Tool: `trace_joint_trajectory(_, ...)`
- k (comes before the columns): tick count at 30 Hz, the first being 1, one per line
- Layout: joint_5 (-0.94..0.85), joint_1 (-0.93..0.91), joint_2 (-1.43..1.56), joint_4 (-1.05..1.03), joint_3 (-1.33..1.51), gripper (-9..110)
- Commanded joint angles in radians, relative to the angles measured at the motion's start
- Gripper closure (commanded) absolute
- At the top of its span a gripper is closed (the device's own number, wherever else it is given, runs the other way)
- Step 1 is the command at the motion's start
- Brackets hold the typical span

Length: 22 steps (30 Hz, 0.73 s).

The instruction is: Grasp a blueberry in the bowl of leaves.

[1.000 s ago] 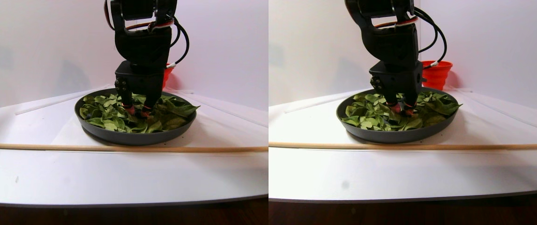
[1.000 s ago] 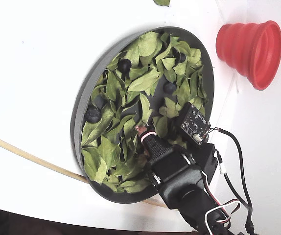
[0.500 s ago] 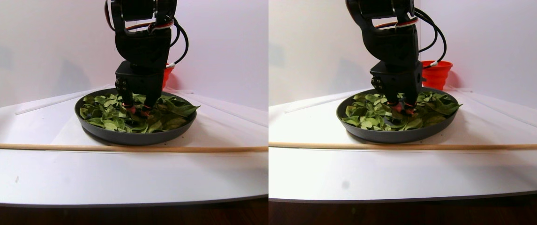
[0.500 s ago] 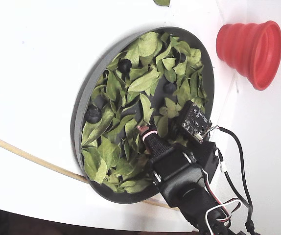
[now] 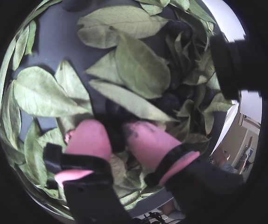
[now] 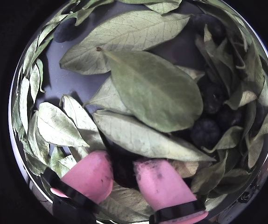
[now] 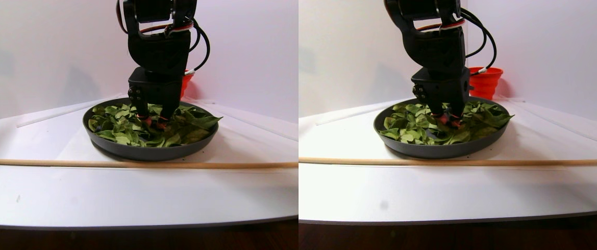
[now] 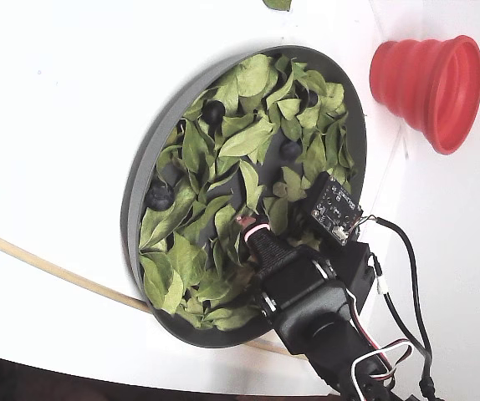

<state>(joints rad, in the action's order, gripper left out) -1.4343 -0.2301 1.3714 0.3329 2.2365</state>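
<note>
The dark grey bowl (image 8: 135,209) is filled with green leaves (image 8: 240,142), which fill both wrist views (image 6: 152,88) (image 5: 138,65). My gripper (image 6: 123,161) has pink fingertips (image 6: 89,175) and reaches down among the leaves. A dark blueberry (image 6: 123,171) sits between the two tips and touches both; a long leaf covers its top. The berry also shows in a wrist view (image 5: 116,133) between the tips of the gripper (image 5: 115,126). In the fixed view the gripper (image 8: 247,224) is near the bowl's middle. The stereo view shows the gripper (image 7: 152,121) low in the bowl (image 7: 142,151).
Other blueberries lie among the leaves at the right (image 6: 205,131) and across the bowl (image 8: 214,110) (image 8: 158,197). A red collapsible cup (image 8: 428,79) stands beside the bowl. A thin wooden stick (image 7: 121,164) lies on the white table in front of the bowl.
</note>
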Motion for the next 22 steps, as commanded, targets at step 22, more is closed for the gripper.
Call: trace_joint_trajectory(22,-0.003,0.014,0.213,-0.084,-0.021,93)
